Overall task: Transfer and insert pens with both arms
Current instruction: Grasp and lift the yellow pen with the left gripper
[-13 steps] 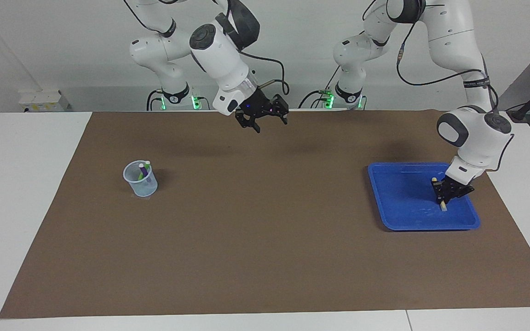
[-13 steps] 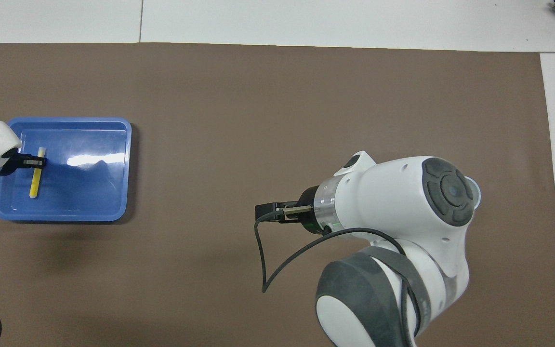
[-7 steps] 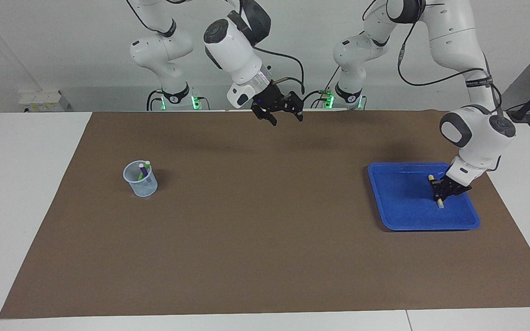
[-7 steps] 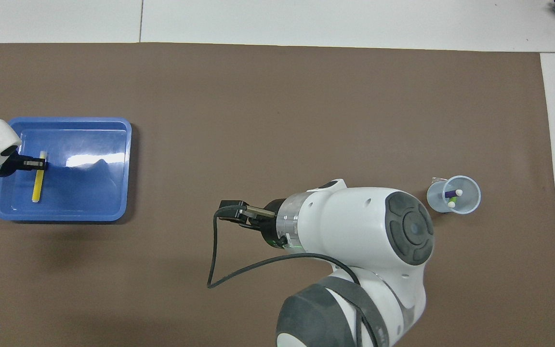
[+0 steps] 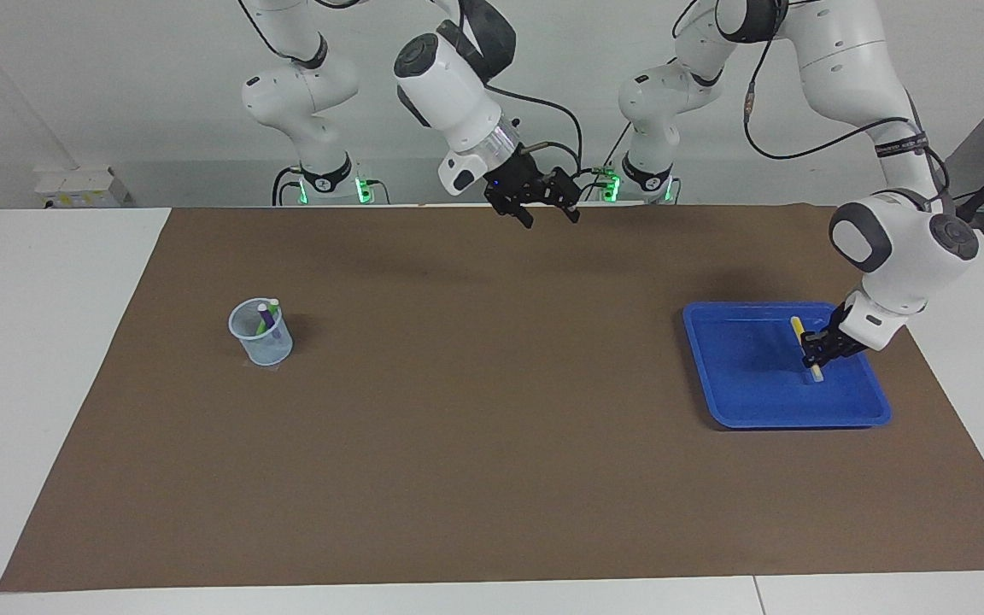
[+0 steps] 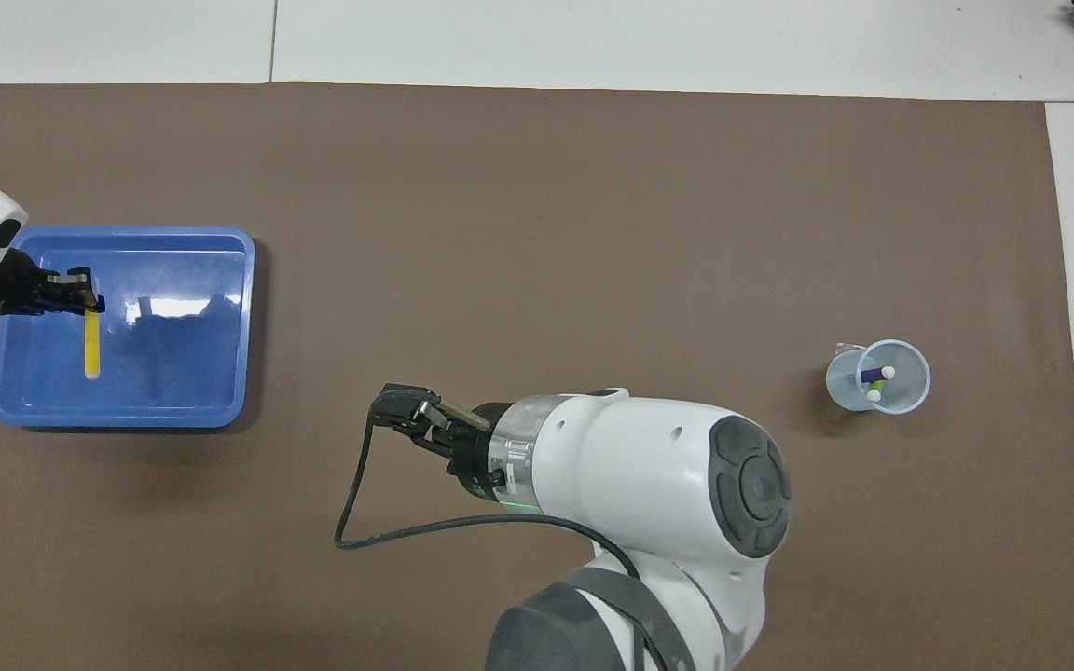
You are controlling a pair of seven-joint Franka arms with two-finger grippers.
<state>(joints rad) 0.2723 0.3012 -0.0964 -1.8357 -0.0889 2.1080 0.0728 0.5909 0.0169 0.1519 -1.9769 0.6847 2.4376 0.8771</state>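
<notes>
Yellow pen (image 5: pixel 805 348) is clamped crosswise in the left gripper (image 5: pixel 816 346) over the blue tray (image 5: pixel 740 401), while the right gripper (image 5: pixel 547 207), fingers apart, is held above mid-table toward it.

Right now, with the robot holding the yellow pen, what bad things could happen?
1. The left gripper is shut on the yellow pen near one end, over the blue tray, so the long free end might swing or slip out.
2. The right gripper waits open, up over the brown mat. The handover could miss and drop the pen.
3. The small cup already holds the green and purple pens, so the yellow one might bump them or tip the cup.
</notes>
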